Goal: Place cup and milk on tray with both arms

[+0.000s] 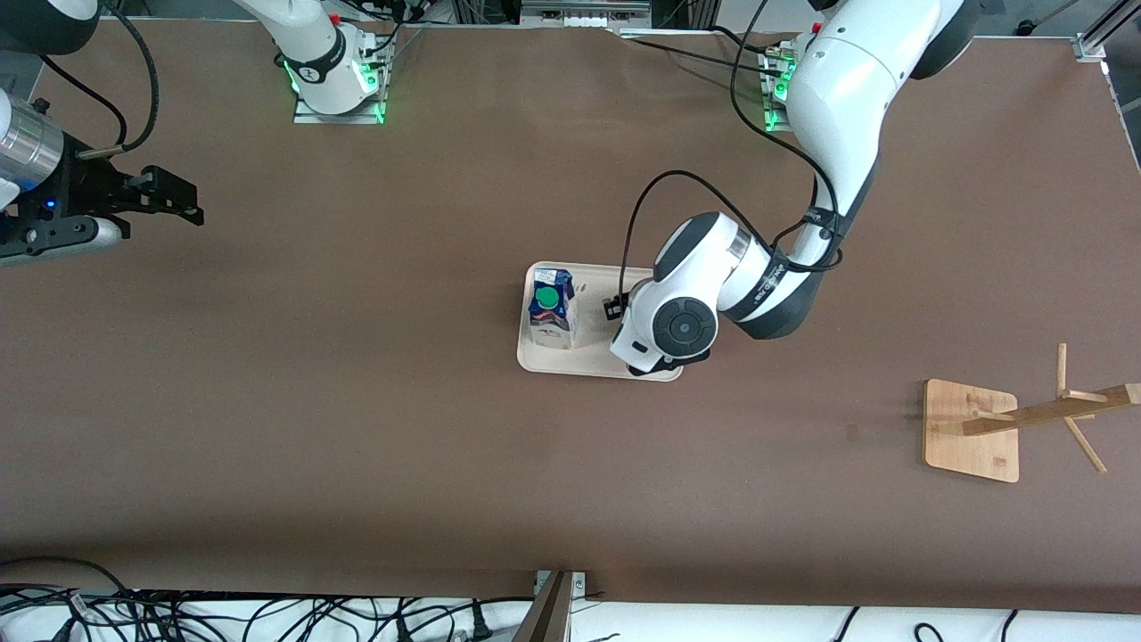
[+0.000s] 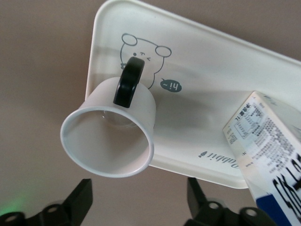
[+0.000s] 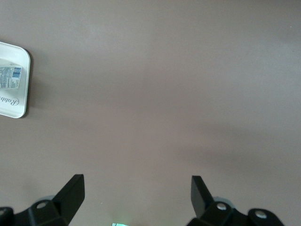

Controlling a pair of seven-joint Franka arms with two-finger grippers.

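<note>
The tray [image 1: 553,360] is seen near the middle of the counter [image 1: 357,401], well clear of all four edges. The milk [image 1: 551,314] is stood upright on the tray, at the end toward the right arm's side, green cap on top.

The left claw [image 2: 138,200] is held over the tray's end toward the left arm's side. In the front view it is hidden under the left arm's wrist housing. In the left wrist view its two fingers [image 2: 79,197] are seen spread wide apart, with nothing between them. The cup [image 2: 110,136] is seen in that view standing upright, mouth toward the camera, black handle [image 2: 128,81] at its side. It appears to be standing inside the tray, within the rim. The cup is apart from the claw fingers and apart from the milk carton [image 2: 270,141].

The right claw [image 3: 136,195] is held over bare counter near the edge at the right arm's end, well apart from the tray. Its fingers [image 3: 71,190] are wide open and nothing is gripped. The right arm is waiting.

A wooden rack [image 1: 1038,415] on a bamboo base [image 1: 967,441] is stood near the edge at the left arm's end, nearer to the front camera than the tray.
</note>
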